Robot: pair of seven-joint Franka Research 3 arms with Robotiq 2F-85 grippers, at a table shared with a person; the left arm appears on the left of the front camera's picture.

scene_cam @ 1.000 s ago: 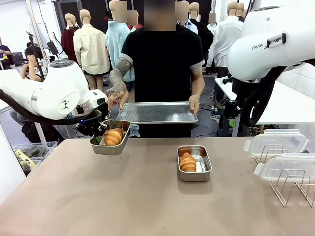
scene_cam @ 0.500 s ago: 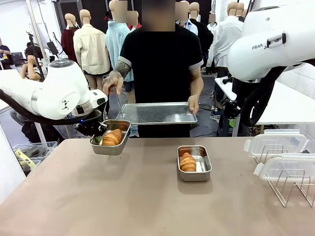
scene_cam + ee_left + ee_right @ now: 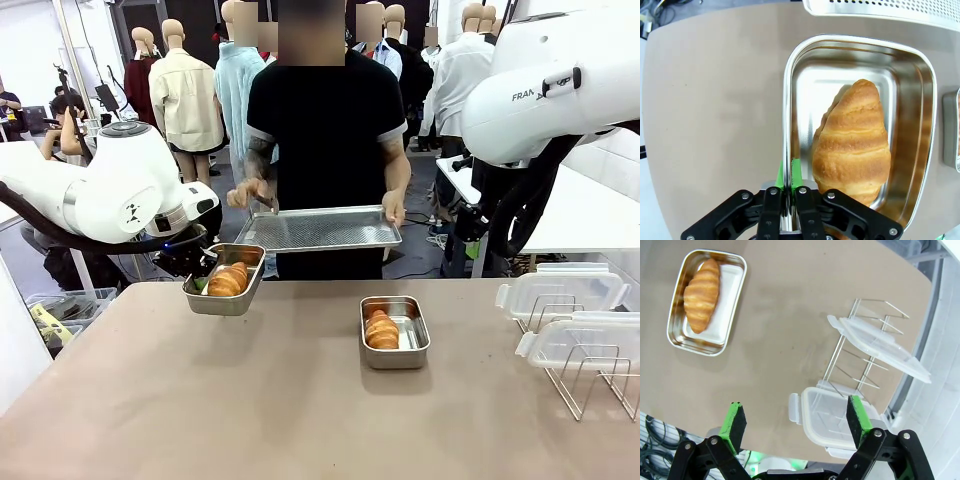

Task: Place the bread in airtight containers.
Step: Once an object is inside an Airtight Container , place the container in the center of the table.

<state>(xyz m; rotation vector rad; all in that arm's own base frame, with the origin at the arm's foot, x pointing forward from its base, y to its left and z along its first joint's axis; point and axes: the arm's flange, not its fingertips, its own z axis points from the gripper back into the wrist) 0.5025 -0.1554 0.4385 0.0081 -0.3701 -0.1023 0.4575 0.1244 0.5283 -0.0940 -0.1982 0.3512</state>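
My left gripper is shut on the near rim of a steel airtight container, held above the table's far left. A golden croissant lies inside it. A second container rests on the table at centre with another croissant in it. My right gripper hangs open high above the table, nothing between its fingers. The person holds tongs in one hand over the tray.
The person at the far side holds a flat perforated steel tray. Two clear plastic lids lean on a wire rack at the right edge. The brown table has open room in front.
The person's hand with the tongs has drawn back from the held container to the tray. The croissant now lies in that container. Neither gripper has moved.
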